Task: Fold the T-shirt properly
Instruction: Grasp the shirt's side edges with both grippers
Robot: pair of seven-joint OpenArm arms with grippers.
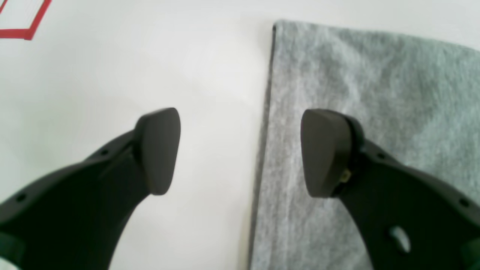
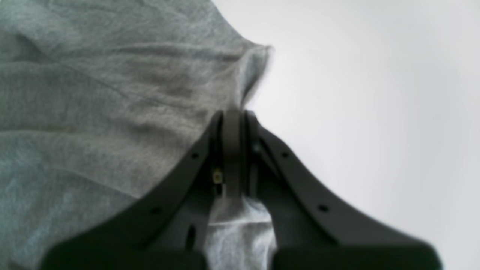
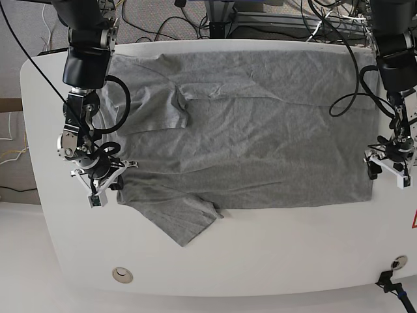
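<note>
The heather-grey T-shirt [image 3: 247, 143] lies spread and wrinkled on the white table [image 3: 260, 261], plain side up, with its hem to the right in the base view and one sleeve [image 3: 182, 225] pointing to the front. My right gripper [image 3: 101, 186] is shut on the shirt's left edge; in the right wrist view the gripper [image 2: 232, 123] pinches a fold of the fabric [image 2: 112, 93]. My left gripper [image 3: 388, 171] is open at the hem. In the left wrist view the gripper [image 1: 242, 152] straddles the shirt's edge [image 1: 375, 93], one finger over cloth, one over bare table.
Red tape marks [image 1: 26, 33] lie on the table beyond my left gripper, and a bit of red shows at the right edge in the base view [image 3: 414, 222]. Cables [image 3: 260, 19] run behind the table. A round fitting [image 3: 120, 275] sits near the front left edge.
</note>
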